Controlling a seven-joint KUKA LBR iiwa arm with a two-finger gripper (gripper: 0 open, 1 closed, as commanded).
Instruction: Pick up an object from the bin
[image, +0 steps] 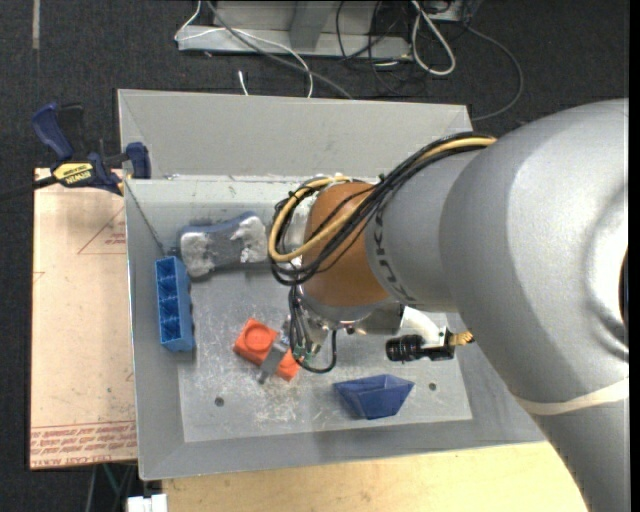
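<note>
My gripper (298, 342) hangs low over the middle of the bin, under the arm's wrist. Just to its left sits an orange block (254, 341). The gripper's grey finger lies across the block, touching it or nearly so. Nothing shows held in the gripper. A dark blue bowl-shaped thing (374, 396) rests to the front right of the gripper.
A blue tray with several square cells (173, 305) leans along the left wall. A crumpled silver-grey thing (222, 243) lies at the back left. A black and white cylinder (420, 344) lies on the right, partly under the arm.
</note>
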